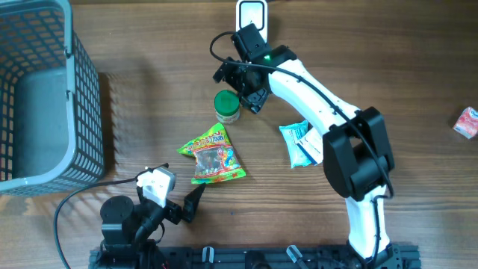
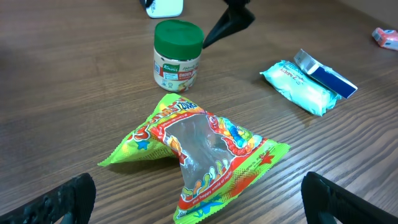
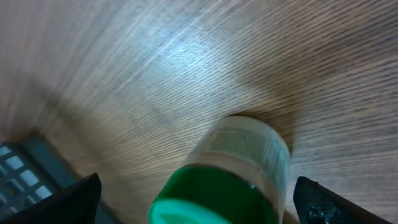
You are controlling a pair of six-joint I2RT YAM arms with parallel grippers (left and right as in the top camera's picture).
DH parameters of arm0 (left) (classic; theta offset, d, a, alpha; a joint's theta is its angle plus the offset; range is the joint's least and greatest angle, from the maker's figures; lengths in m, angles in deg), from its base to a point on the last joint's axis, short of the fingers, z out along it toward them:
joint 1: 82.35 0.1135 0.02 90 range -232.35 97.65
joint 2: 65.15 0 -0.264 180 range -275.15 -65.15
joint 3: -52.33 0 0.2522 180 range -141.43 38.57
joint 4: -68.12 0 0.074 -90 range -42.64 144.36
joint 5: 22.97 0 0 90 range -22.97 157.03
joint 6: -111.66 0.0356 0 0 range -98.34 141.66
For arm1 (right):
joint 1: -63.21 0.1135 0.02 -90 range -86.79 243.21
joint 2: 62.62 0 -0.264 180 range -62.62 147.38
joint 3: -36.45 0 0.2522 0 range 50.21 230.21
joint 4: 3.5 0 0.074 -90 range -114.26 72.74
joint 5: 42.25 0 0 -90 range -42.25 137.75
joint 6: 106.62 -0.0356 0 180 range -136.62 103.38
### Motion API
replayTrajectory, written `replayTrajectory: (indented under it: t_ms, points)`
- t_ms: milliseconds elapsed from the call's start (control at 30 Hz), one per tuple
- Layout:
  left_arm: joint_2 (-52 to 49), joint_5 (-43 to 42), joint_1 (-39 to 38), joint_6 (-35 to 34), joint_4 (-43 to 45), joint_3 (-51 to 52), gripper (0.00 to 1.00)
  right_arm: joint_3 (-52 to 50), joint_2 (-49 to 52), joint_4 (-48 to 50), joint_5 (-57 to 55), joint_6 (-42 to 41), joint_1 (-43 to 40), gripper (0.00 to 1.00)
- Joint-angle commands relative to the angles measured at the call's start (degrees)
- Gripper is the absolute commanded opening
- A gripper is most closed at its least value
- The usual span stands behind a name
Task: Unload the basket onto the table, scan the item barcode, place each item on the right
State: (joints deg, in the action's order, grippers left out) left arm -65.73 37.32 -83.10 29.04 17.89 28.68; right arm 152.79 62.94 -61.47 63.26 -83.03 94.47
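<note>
Closest to the right wrist lens, a green-lidded jar (image 3: 224, 180) is seen standing upright on the wooden counter (image 3: 155, 62). It is framed between the spread fingers of the right gripper (image 3: 199, 208), and no contact with it can be made out. In the overhead view the jar lies just above centre frame, directly under that gripper and just above a green candy bag (image 1: 212, 155). A white device (image 1: 252, 13) at the top edge, taken to be the scanner, lies close beyond the gripper. The left gripper (image 1: 179, 188), at lower left, is also held wide apart and empty, pointed toward the candy bag. A pale blue packet (image 1: 299, 142) lies right of centre, a grey basket (image 1: 75, 112) fills the upper left, and a small pink pack (image 1: 467, 122) sits at the far right edge. The step in hand is judged to be the approach to the jar; nothing is lifted yet. Next, the jaws would need to be lowered around the jar's body and closed, and its barcode then turned toward the scanner.
</note>
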Motion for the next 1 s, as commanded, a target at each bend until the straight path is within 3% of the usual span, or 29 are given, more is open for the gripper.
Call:
replayTrajectory:
  t_ms: [0, 133, 200, 267, 400, 467, 600, 733, 833, 967]
  points:
    - [0.15, -0.02, -0.22, -0.17, 0.17, 0.20, 1.00, 0.68, 2.58, -0.96, 1.38, -1.03, 1.57, 1.00]
    - [0.15, -0.02, -0.22, -0.15, 0.17, 0.20, 1.00, 0.68, 3.15, -2.62, 2.23, 2.12, 2.93, 0.96]
    - [0.15, -0.04, -0.22, -0.15, 0.17, 0.20, 1.00, 0.68, 3.15, -4.66, 2.08, 4.20, 2.95, 0.75]
    - [0.15, -0.04, -0.22, -0.15, 0.15, 0.20, 1.00, 0.68, 3.15, -8.11, 0.66, 8.52, 2.95, 0.69]
    - [0.15, -0.04, -0.22, -0.15, 0.17, 0.20, 1.00, 0.70, 3.13, -14.19, 0.66, 24.15, 2.40, 0.69]
    - [0.15, -0.04, -0.22, -0.17, 0.17, 0.20, 1.00, 0.87, 3.08, -20.68, -0.52, 36.54, 1.09, 0.69]
    - [0.15, -0.02, -0.22, -0.15, 0.17, 0.20, 1.00, 1.99, 3.08, -36.02, -12.22, 55.67, -0.96, 0.71]
    - [0.15, -0.04, -0.22, -0.17, 0.17, 0.20, 1.00, 1.99, 3.08, -36.41, -17.00, 58.93, -0.52, 0.81]
    - [0.15, -0.04, -0.22, -0.17, 0.17, 0.20, 1.00, 2.84, 3.08, -35.76, -13.64, 58.77, 0.07, 1.00]
    - [0.15, -0.02, -0.22, -0.15, 0.17, 0.20, 1.00, 11.54, 3.08, -42.64, -12.85, 57.86, 1.70, 1.00]
